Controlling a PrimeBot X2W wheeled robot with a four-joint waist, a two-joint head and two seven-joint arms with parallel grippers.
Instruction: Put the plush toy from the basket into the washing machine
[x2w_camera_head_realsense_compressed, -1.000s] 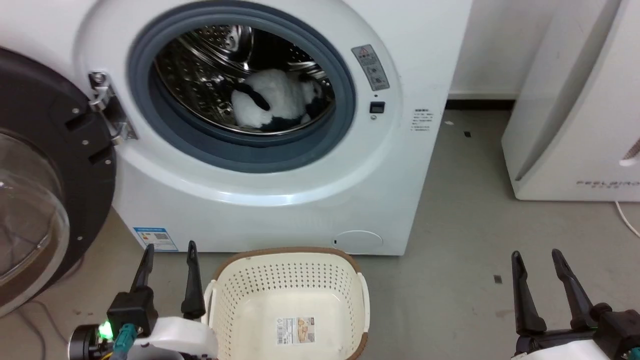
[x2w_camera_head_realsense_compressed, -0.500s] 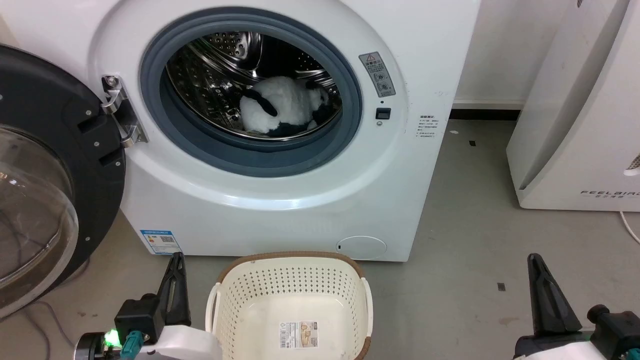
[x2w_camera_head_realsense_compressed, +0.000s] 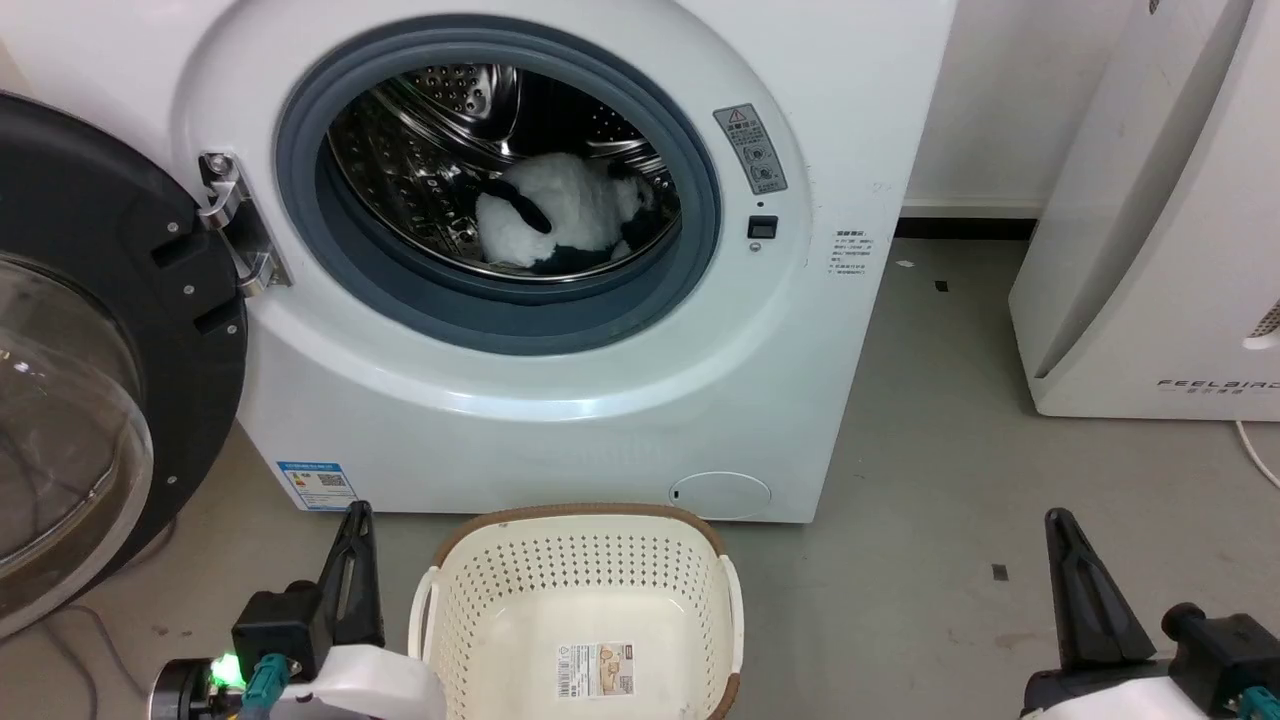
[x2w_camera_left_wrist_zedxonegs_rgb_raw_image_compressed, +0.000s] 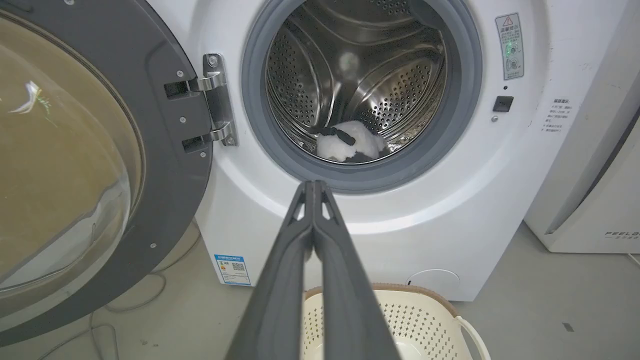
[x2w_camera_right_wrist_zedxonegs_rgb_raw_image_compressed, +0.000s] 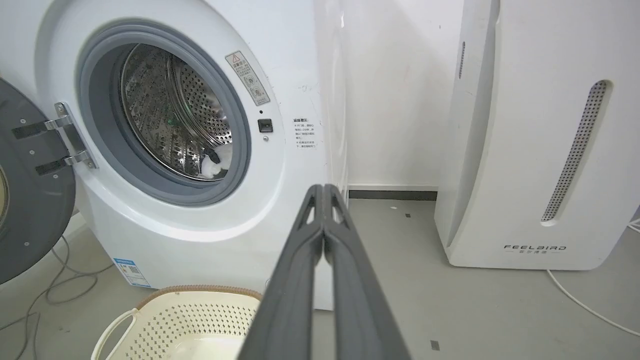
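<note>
White and black fur shows inside the steel drum: the panda plush toy (x2w_camera_head_realsense_compressed: 560, 215) lies low in the washing machine (x2w_camera_head_realsense_compressed: 600, 420), toward the right of the opening, its face too blurred to make out. From the left wrist view the grey rubber ring (x2w_camera_head_realsense_compressed: 500, 315) hides the toy's lower part. From the right wrist view just a sliver of white and a black limb peeks past that ring.

The dark round glass door (x2w_camera_head_realsense_compressed: 190, 330) hangs wide open on the left, cut by the picture's edge. On the floor (x2w_camera_head_realsense_compressed: 930, 420) just before the machine stands the cream perforated basket (x2w_camera_head_realsense_compressed: 580, 555), its label sticker (x2w_camera_head_realsense_compressed: 594, 668) showing on the bare bottom, its near end cropped.

The left tool (x2w_camera_head_realsense_compressed: 358, 515) sits just left of the basket, fingers pressed together on nothing. The right tool (x2w_camera_head_realsense_compressed: 1065, 525) is well to the basket's right, likewise closed and empty. Both tool bodies run off the bottom edge.

A white FEELBIRD appliance (x2w_camera_head_realsense_compressed: 1150, 250) stands at the right, partly out of frame.
</note>
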